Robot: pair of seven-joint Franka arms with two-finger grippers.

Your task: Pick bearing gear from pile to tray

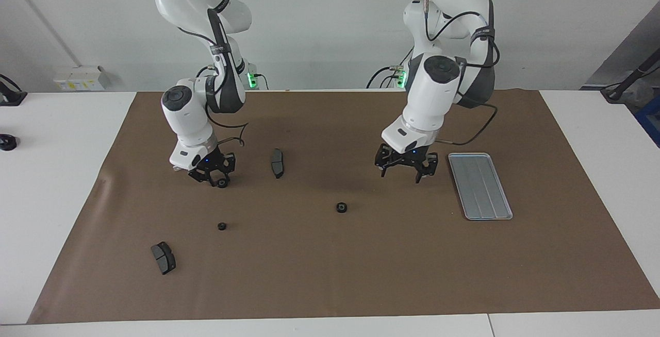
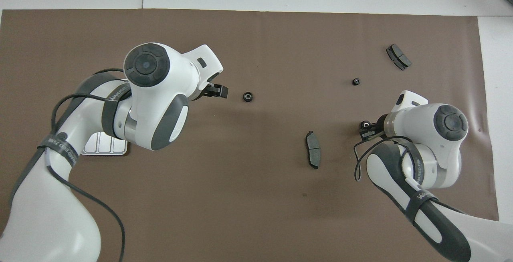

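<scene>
Right gripper point(image 1: 215, 178) is down on the mat, fingers pinched around a small black round gear point(image 1: 221, 183), presumably so it can carry it to the tray point(image 1: 480, 186), which lies well apart toward the left arm's end. Left gripper point(image 1: 400, 170) hangs spread wide beside that tray, over bare mat, likely heading for another gear point(image 1: 341, 206). A third gear point(image 1: 221, 226) sits farther from the tray.
</scene>
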